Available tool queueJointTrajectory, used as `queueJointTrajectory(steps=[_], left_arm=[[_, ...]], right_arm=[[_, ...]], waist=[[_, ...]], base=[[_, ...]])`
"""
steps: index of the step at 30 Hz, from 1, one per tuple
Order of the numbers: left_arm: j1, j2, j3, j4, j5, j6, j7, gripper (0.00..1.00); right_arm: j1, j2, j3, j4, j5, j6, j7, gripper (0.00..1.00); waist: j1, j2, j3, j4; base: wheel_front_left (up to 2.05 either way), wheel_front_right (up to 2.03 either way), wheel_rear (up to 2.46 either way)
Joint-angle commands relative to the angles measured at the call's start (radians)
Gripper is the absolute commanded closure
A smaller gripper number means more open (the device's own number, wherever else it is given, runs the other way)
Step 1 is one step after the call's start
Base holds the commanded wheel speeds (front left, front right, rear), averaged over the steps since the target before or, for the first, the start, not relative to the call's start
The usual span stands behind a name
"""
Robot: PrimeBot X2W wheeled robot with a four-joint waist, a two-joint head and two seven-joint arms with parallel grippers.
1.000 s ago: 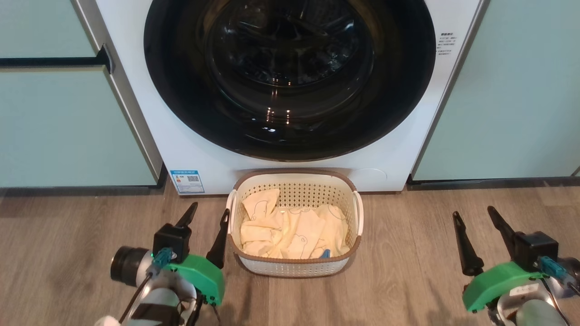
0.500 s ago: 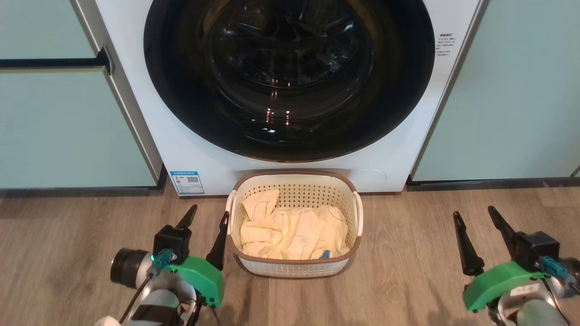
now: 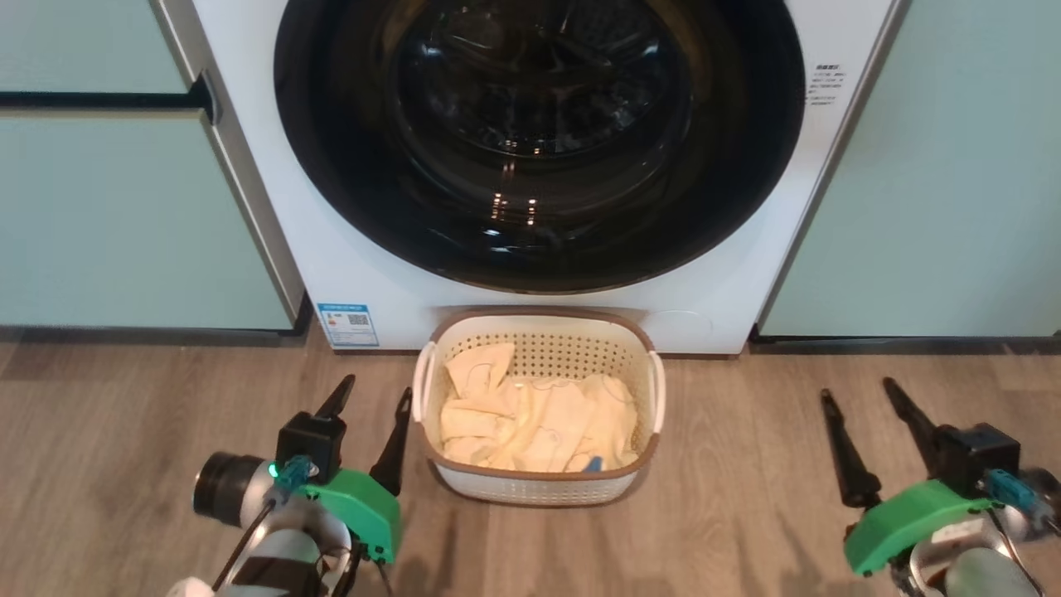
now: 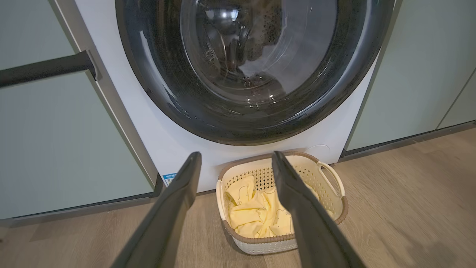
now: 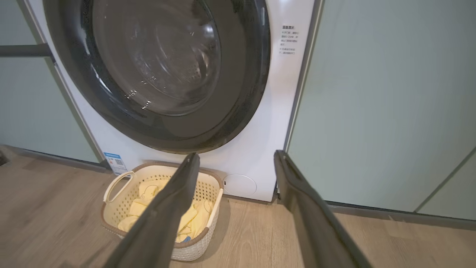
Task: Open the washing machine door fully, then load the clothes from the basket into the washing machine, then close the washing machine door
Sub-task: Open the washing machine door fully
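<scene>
Head view: the washing machine door [image 3: 539, 141] sits shut at twelve o'clock on the washing machine [image 3: 721, 282]. At its six o'clock the basket [image 3: 530, 491] stands on the floor [image 3: 729, 497], holding the clothes [image 3: 530, 423]. The left gripper [image 3: 376, 388] at seven o'clock and the right gripper [image 3: 858, 390] at four o'clock hover empty, fingers spread.

Left wrist view: parted fingers [image 4: 174, 208] frame the basket at six o'clock.

Right wrist view: fingers [image 5: 295, 193] apart, the basket at seven o'clock.

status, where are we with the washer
Both open, empty: left pincer, right pincer. The washing machine door shut. The clothes in basket, parked right under the door, could crowd its swing.
</scene>
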Motion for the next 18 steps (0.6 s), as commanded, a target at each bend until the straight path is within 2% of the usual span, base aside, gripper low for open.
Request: queueJointTrajectory(steps=[1, 18], left_arm=[[-0.06, 0.015, 0.027, -0.03, 0.008, 0.005, -0.011, 0.0], [-0.061, 0.017, 0.025, -0.048, 0.003, 0.001, -0.011, 0.0]], right_arm=[[-0.051, -0.01, 0.015, -0.037, 0.006, -0.003, -0.012, 0.0], [-0.049, -0.01, 0.009, -0.047, 0.009, -0.003, -0.012, 0.0]], waist=[[0.0, 0.0, 0.0, -0.001], [0.0, 0.0, 0.009, -0.008]], base=[[1.23, 1.23, -2.46], [1.19, 1.19, -2.39]])
